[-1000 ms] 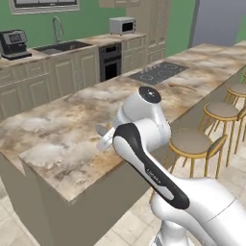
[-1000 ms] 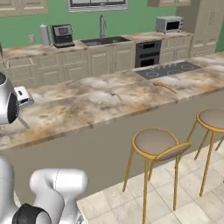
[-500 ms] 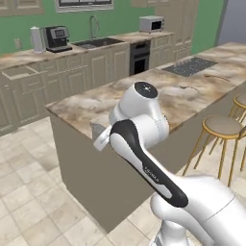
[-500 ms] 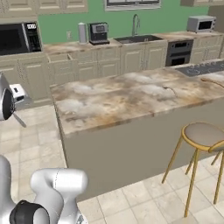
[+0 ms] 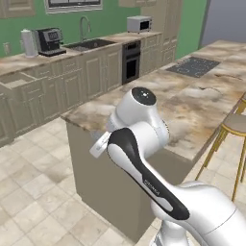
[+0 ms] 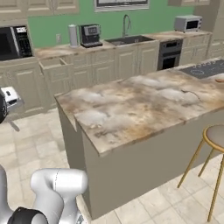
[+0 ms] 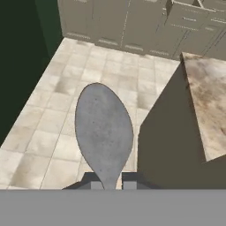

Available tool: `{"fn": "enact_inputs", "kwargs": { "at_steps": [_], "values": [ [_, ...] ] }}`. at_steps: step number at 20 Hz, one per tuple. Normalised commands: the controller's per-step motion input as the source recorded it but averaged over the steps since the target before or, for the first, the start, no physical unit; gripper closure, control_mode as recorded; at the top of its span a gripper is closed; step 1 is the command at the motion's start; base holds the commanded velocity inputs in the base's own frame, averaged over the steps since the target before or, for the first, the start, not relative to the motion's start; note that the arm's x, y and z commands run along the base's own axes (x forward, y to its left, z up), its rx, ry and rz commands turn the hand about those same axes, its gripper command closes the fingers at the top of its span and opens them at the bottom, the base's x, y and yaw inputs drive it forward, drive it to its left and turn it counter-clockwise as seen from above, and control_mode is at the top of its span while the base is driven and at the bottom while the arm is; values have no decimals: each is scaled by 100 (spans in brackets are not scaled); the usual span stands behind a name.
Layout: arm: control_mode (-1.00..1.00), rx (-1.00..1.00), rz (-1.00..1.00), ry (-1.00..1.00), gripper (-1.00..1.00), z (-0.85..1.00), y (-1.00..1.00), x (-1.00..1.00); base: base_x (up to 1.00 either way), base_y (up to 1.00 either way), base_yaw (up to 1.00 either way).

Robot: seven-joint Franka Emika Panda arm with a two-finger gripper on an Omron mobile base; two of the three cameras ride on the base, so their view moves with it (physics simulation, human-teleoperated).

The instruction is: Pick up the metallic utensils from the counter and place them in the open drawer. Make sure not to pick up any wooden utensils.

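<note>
The gripper [image 7: 107, 184] was clamped tight on the grey spoon [image 7: 104, 131] — its two dark fingertips [image 7: 94, 183] pinched the neck of it, and the broad speckled bowl stood straight out from the hand, over the tiled floor [image 7: 53, 106]. Off to the side in the hand view ran the counter [image 7: 209, 110], its marbled top ending at a near corner with the plain tan end panel dropping below it; the spoon was well clear of that slab, out past its end. Across the floor, along the green wall, the open drawer [image 6: 54, 64] stuck out of the row of beige cabinets, near the coffee machine [image 6: 90, 35] on the far worktop. Further along that row sat the steel sink [image 6: 127, 40] — and the black cooktop [image 5: 193, 66] lay inset toward the far end of the counter.
</note>
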Motion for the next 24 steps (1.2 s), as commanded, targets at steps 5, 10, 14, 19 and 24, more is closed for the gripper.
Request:
{"fn": "enact_inputs", "kwargs": {
  "at_steps": [5,10,14,19,24],
  "values": [
    [100,0,0,0,100,0,0,0,100,100,-37],
    [100,0,0,0,100,0,0,0,100,100,-39],
    [100,0,0,0,100,0,0,0,100,100,-35],
    [100,0,0,0,100,0,0,0,86,100,-27],
    [100,0,0,0,100,0,0,0,-6,100,1]
  ]
}}
